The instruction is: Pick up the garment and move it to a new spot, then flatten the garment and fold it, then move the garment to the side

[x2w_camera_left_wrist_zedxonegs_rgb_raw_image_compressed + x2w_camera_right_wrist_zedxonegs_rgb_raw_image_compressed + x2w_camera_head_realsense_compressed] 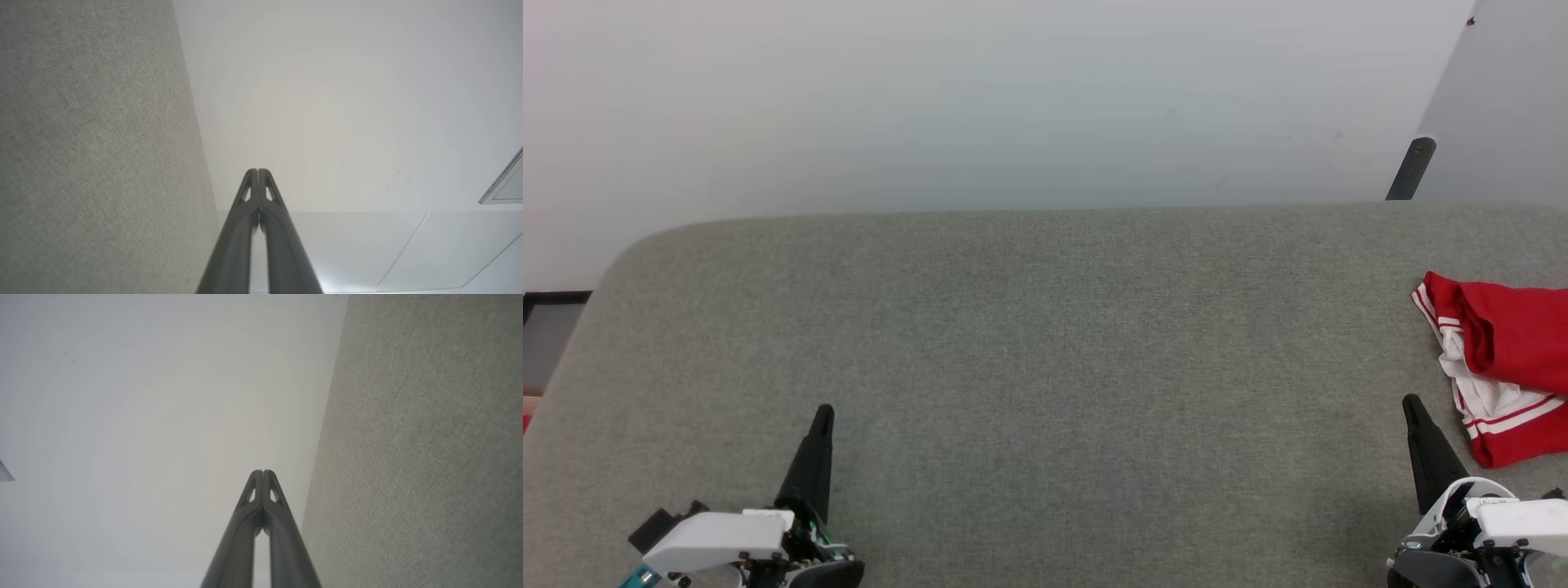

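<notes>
Grey tabletop (1045, 343) stretched open between left gripper (823, 411) and right gripper (1411, 403), both jaws clenched on nothing; garment (1507, 351) folded at its right edge.

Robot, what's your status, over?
Left gripper shut, empty. Right gripper shut, empty. Garment folded on grey surface, just right of right gripper, untouched. Nothing between them.

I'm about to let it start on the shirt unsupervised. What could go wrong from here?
1. The garment lies folded at the right side of the table, partly cut off by the head view, so a grab may be poorly aimed or catch several layers.
2. The right pincer, nearest it, is shut; reaching in without opening would likely just shove the cloth.
</notes>
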You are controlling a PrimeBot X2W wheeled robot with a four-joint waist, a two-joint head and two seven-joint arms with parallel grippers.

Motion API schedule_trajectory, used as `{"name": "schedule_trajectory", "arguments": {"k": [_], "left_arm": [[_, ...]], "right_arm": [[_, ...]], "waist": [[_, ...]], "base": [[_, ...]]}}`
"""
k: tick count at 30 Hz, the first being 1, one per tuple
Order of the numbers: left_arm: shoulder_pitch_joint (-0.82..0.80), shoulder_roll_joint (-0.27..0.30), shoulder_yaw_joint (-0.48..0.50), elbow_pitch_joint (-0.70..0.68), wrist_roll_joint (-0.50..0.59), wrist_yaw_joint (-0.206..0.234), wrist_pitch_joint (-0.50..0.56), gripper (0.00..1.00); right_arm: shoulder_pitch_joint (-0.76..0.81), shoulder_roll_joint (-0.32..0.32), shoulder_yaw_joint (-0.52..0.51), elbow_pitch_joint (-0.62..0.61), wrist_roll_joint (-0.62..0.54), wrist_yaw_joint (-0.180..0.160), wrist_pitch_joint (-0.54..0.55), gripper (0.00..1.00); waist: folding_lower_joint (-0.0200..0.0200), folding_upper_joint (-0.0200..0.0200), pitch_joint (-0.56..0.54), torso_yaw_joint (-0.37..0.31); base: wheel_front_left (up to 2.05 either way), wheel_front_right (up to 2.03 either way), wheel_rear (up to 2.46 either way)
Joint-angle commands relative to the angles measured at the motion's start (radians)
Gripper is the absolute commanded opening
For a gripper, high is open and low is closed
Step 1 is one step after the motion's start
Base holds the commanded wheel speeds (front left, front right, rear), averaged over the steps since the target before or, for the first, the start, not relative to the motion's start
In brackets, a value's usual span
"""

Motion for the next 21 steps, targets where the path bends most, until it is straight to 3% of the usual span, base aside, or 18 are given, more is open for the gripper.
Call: {"name": "schedule_trajectory", "arguments": {"k": [1, 21], "left_arm": [[-0.010, 0.000, 0.000, 0.001, -0.004, -0.005, 0.002, 0.00], [-0.010, 0.000, 0.000, 0.001, -0.004, -0.005, 0.002, 0.00]], "right_arm": [[-0.004, 0.004, 0.001, 0.000, 0.002, 0.000, -0.001, 0.00], [-0.004, 0.004, 0.001, 0.000, 0.002, 0.000, -0.001, 0.00]], "waist": [[0.0000, -0.0001, 0.000, 0.000], [0.0000, -0.0001, 0.000, 0.000]], "base": [[0.00, 0.00, 0.00], [0.00, 0.00, 0.00]]}}
